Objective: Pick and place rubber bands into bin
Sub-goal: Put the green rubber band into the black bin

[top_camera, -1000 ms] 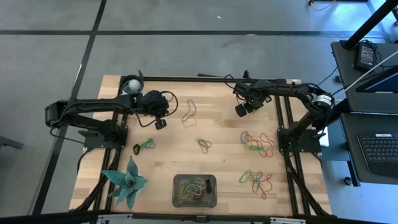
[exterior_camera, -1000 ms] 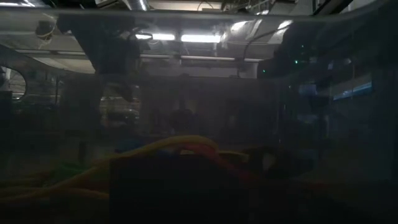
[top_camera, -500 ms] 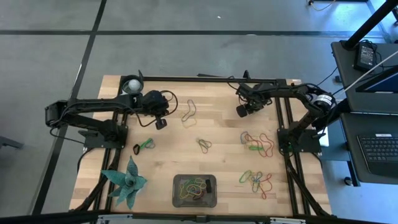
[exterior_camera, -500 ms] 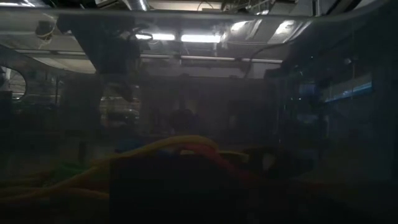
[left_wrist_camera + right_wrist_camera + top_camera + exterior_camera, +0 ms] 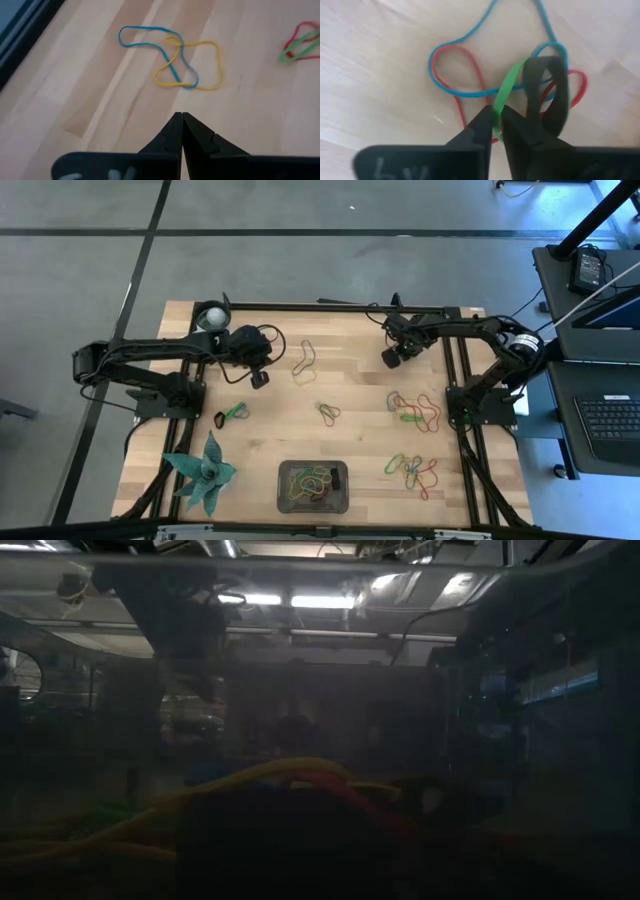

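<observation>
Rubber bands lie loose on the wooden table: a blue and a yellow one (image 5: 304, 360) (image 5: 172, 60), a heap (image 5: 414, 411), another heap (image 5: 412, 470), a pair (image 5: 328, 412) and a green one (image 5: 234, 412). The bin (image 5: 313, 486) sits at the near edge with several bands inside. My left gripper (image 5: 259, 378) (image 5: 181, 117) is shut, just left of the blue and yellow bands. My right gripper (image 5: 390, 358) (image 5: 495, 120) is near the far right, closing on a green band. A black band (image 5: 550, 87) loops beside it. My right gripper has the green band (image 5: 501, 95) between its two fingertips. The band runs forward from the fingers and meets the black loop (image 5: 540, 65), which curls past one finger (image 5: 520, 130). I cannot tell whether the black one is between them too. Red and blue bands (image 5: 455, 75) lie beneath.
A white ball in a dark round cup (image 5: 211, 315) stands at the far left corner. A teal star-shaped plant (image 5: 204, 471) lies at the near left. Black frame rails (image 5: 462, 400) run along the table's right side. The low view is dim and shows a yellow band (image 5: 280, 772) close up.
My right arm has shifted slightly toward the table's right edge, its gripper closing from part open.
</observation>
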`<action>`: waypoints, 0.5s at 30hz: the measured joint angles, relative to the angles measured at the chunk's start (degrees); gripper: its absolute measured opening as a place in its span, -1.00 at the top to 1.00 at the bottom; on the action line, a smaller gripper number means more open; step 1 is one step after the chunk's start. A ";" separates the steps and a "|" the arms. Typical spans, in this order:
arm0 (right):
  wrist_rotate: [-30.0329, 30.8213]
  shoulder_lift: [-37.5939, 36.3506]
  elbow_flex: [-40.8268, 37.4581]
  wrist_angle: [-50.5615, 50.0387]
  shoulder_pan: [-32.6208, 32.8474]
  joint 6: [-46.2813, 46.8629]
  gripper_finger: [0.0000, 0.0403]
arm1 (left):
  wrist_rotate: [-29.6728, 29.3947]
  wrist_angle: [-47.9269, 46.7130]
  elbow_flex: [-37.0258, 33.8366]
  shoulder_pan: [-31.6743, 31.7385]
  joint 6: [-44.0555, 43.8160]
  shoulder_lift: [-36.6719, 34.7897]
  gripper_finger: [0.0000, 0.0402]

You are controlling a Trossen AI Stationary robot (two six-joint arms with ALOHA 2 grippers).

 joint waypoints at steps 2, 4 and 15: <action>0.06 -0.30 0.00 -0.17 0.02 -2.13 0.94 | 0.92 0.97 0.00 0.00 -1.92 0.00 0.99; 0.13 -0.56 0.00 -0.41 0.08 -3.74 0.97 | 1.80 1.91 -0.02 0.00 -3.78 0.00 0.99; 0.19 -3.98 0.00 -3.50 0.06 -10.10 0.97 | 3.81 2.29 -0.02 0.00 -8.09 0.00 0.99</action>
